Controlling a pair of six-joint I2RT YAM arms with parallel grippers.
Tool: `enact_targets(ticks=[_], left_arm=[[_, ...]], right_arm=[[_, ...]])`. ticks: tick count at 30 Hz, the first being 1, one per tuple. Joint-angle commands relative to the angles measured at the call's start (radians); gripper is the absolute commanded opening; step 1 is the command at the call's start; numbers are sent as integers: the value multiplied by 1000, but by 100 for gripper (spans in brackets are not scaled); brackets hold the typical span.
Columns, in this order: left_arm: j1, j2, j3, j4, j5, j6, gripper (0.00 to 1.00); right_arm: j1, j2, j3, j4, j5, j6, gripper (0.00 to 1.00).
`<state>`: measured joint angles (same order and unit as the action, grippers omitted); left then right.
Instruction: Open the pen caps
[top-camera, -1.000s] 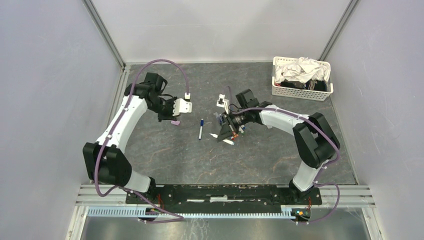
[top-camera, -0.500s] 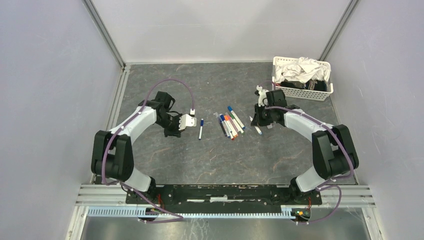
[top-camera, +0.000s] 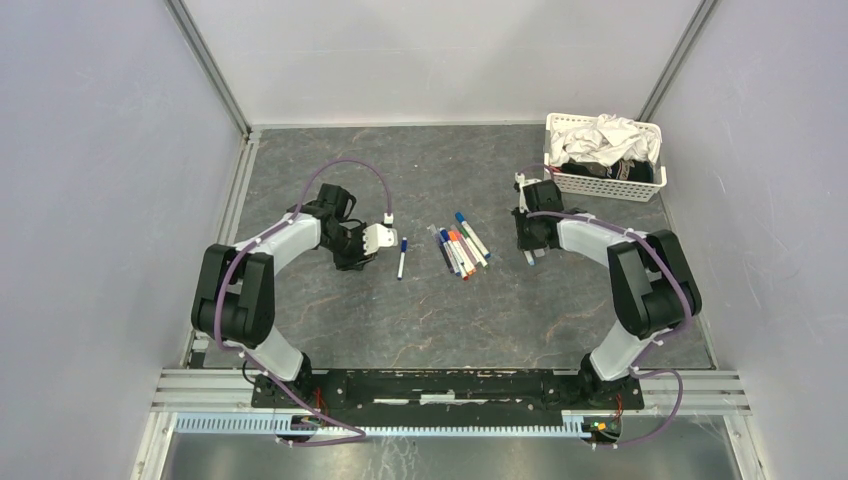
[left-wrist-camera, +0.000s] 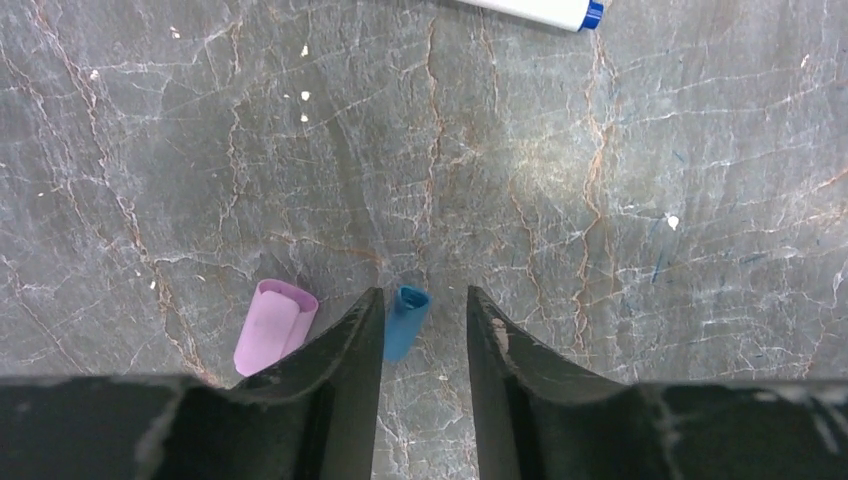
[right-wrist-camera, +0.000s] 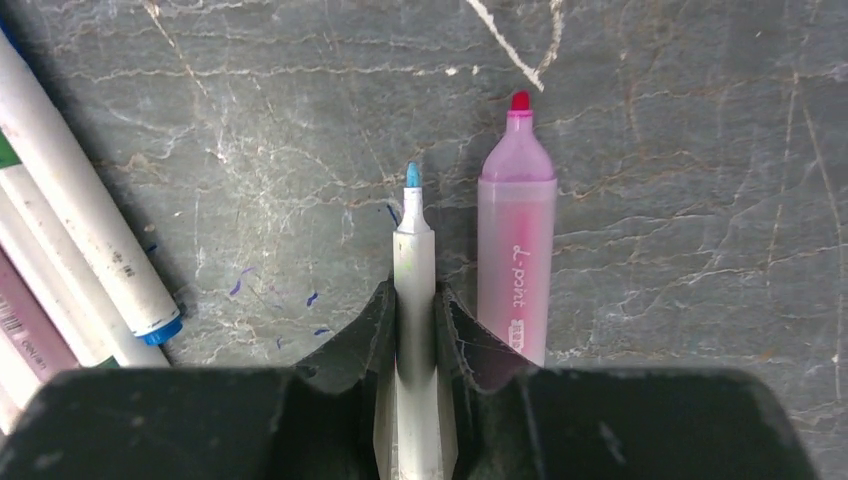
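Left gripper (left-wrist-camera: 425, 305) part open and holding nothing, blue cap (left-wrist-camera: 406, 322) on the table between its jaws beside the lilac cap (left-wrist-camera: 275, 325), right gripper (right-wrist-camera: 415, 295) snug on the uncapped pen (right-wrist-camera: 413, 240); best widen both and lift straight up so nothing rolls.

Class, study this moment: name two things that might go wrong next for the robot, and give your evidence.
1. The blue cap lies loose between the open jaws of the left pincer, right against one finger; lifting away may drag or roll it.
2. The right pincer closely flanks an uncapped blue pen beside an uncapped lilac highlighter; a nudge may roll either, smearing ink on the table.
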<state>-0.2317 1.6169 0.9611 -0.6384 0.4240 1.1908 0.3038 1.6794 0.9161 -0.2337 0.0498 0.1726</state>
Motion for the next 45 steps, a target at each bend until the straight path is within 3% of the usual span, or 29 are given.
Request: enact_targets(ticks=[1, 7, 13, 15, 23, 28, 32, 45], left_arm=[[-14, 7, -2, 34, -4, -46, 45], [-14, -4, 59, -32, 25, -64, 54], [-12, -48, 259, -222, 119, -127, 76], [-12, -72, 332, -286, 138, -154, 99], [-4, -120, 601, -369, 72, -377, 100], [8, -206, 553, -259, 23, -486, 100], [8, -201, 568, -310, 25, -477, 100], [8, -162, 581, -348, 48, -484, 100]], right_arm=[[1, 29, 59, 14, 106, -26, 23], [0, 34, 63, 8, 115, -41, 35], [13, -32, 93, 6, 119, -31, 45], [49, -46, 127, 8, 107, -43, 48], [214, 69, 307, -12, -30, -97, 53], [234, 138, 343, -14, -37, -105, 44], [235, 162, 332, -9, -30, -115, 36], [234, 195, 239, 23, -20, -118, 31]])
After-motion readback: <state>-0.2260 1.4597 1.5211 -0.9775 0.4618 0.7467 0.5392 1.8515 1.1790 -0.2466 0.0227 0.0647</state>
